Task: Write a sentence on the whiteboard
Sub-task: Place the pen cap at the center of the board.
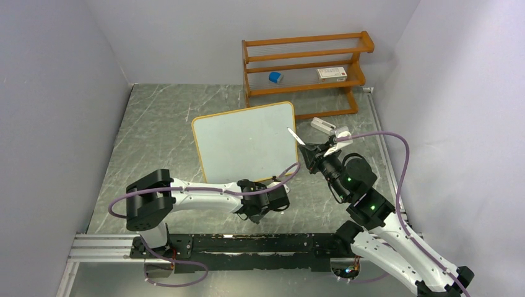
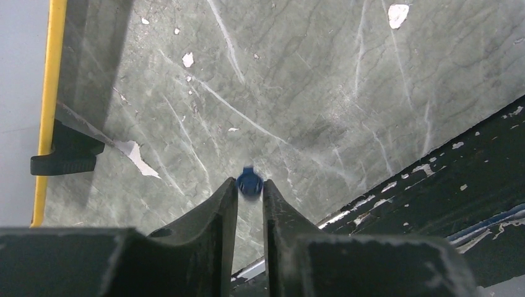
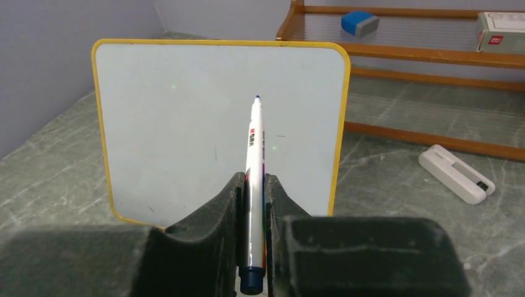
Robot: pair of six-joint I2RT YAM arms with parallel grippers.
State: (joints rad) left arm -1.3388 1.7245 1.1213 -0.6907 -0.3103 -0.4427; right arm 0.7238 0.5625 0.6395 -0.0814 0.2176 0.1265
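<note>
whiteboard is standing basically blank on the counter just in front of the rack, prob light n tippy, so w/ right hand pinching the marker by its back end and left hand opening over a blue cap, I'm thinking soft strokes, steadying by the frame.

Whiteboard — large pale rectangle, rounded corners, thin yellow-orange frame. It stands mid-table on the grey veined table, propped on its lower edge and leaning back, face up toward the near side and turned slightly askew. One black foot sits under the frame edge, touching the table. The surface carries only a few faint specks and short strokes — nothing legible.
</note>
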